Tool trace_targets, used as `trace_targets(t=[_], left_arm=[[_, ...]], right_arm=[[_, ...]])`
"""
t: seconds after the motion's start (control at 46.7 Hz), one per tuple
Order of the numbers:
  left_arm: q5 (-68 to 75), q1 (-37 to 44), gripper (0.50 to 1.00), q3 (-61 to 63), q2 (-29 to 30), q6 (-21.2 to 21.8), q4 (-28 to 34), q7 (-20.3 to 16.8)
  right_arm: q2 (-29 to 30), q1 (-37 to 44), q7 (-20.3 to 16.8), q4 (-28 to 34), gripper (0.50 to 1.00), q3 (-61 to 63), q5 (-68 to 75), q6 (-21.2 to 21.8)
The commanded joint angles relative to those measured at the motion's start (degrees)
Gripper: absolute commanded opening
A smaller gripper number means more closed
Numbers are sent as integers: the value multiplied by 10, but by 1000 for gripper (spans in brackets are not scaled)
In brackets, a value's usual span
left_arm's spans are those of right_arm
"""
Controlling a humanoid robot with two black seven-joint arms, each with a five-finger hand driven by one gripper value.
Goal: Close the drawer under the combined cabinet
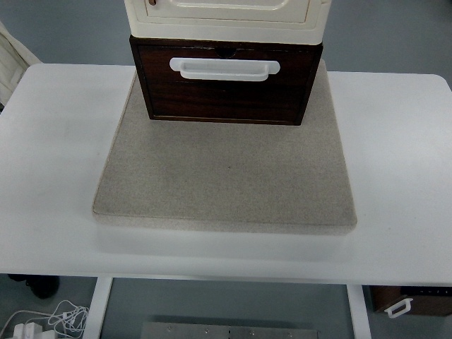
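Although you look down on the whole work area, neither robot hand shows in the top view, so you cannot tell whether either is released, clenched or grasping anything. What you do see at the middle top is the dark brown wooden drawer point(226, 88), closed under the cream plastic cabinet point(226, 18) that sits on top of it. Its front face carries a wide white plastic handle point(224, 68), set high and roughly centred. The drawer rests on the far part of a square beige stone-like slab point(226, 183), whose near half lies bare. That slab sits on the white counter point(402, 141), which runs out to both sides of the view. Below the counter's near edge you can make out a white counter leg point(101, 307), a tangle of white cables point(49, 321) on the floor at lower left, and a dark brown box with a white handle point(413, 302) at lower right.
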Motion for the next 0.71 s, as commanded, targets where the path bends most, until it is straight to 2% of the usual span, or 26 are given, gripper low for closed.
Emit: trace_targets(t=[0.0, 0.364, 0.685], left_arm=[[-2, 25, 999, 22, 0, 0, 1, -4], [-2, 52, 999, 73, -24, 21, 1, -6], [-2, 65, 999, 74, -73, 26, 21, -20]], right_arm=[[0, 0, 0, 0, 952, -1, 0, 0], [0, 0, 0, 0, 952, -1, 0, 0], [0, 0, 0, 0, 952, 1, 1, 0]])
